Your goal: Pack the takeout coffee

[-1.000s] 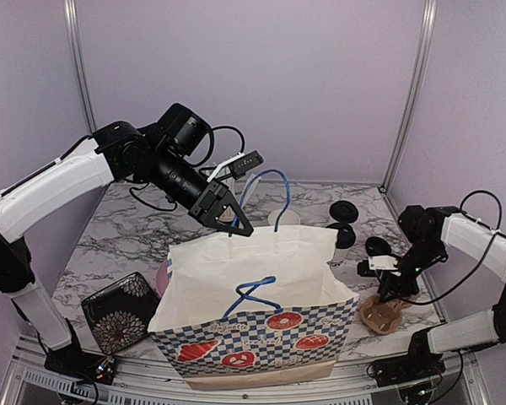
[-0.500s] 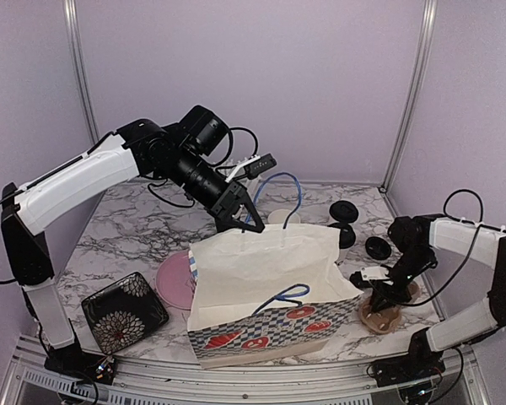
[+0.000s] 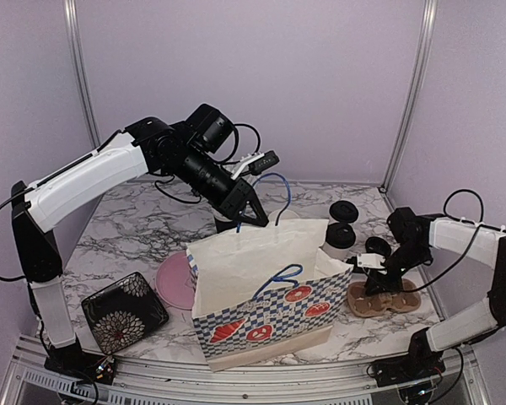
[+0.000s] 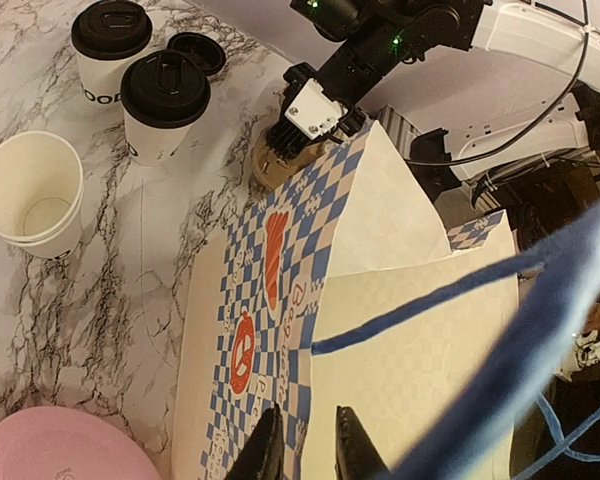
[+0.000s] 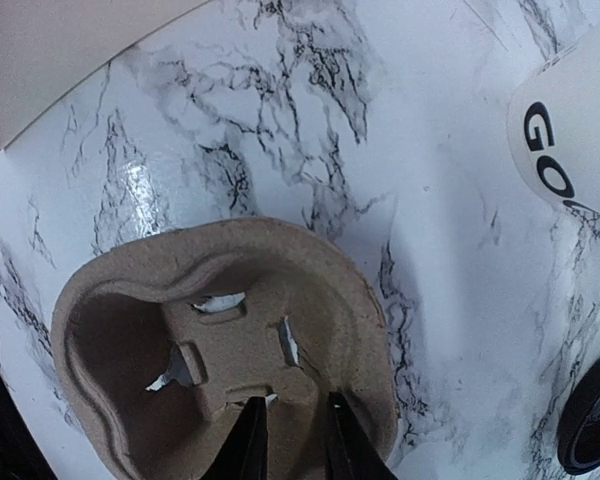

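Observation:
Two takeout coffee cups (image 4: 165, 100) with black lids stand together behind the bag, also in the top view (image 3: 341, 234); one cup's side (image 5: 580, 130) shows "GO". The checkered paper bag (image 3: 261, 270) stands open mid-table. My left gripper (image 3: 255, 218) hovers over its back rim. Its jaws (image 4: 308, 455) are slightly apart with nothing between them, and the blue handle (image 4: 540, 330) runs just beside them. My right gripper (image 5: 295, 440) is shut on the rim of the brown pulp cup carrier (image 5: 180, 300), which lies right of the bag (image 3: 392, 302).
Stacked empty white cups (image 4: 30, 195) and a loose black lid (image 4: 197, 52) sit near the coffees. A pink plate (image 3: 175, 283) and a black floral dish (image 3: 124, 312) are left of the bag.
The bag slid right and sank lower as my left gripper moved right; its jaws then parted off the handle. My right gripper closed on the carrier and dragged it toward the bag.

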You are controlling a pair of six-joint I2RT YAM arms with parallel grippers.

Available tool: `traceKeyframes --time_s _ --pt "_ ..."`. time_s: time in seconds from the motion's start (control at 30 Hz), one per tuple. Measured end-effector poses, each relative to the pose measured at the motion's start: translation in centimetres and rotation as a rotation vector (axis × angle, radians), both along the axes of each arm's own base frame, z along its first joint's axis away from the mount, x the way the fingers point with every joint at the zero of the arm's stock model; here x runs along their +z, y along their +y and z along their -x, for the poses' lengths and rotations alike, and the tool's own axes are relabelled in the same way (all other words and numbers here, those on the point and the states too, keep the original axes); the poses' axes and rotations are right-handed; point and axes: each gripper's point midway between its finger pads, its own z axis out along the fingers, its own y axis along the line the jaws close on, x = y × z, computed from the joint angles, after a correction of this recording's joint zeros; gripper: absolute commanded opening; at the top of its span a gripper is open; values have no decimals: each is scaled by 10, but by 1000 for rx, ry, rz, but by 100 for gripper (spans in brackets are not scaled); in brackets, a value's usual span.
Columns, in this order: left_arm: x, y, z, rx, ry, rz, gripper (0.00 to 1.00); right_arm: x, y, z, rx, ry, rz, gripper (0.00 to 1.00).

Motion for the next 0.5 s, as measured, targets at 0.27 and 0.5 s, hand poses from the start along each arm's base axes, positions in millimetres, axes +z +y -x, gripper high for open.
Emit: traceKeyframes --time_s 0.27,0.5 --pt "-2 1 -4 14 -25 -15 41 12 -1 1 -12 -19 3 39" --pt "-2 10 -3 14 -67 -27 47 25 -17 15 -32 -59 69 53"
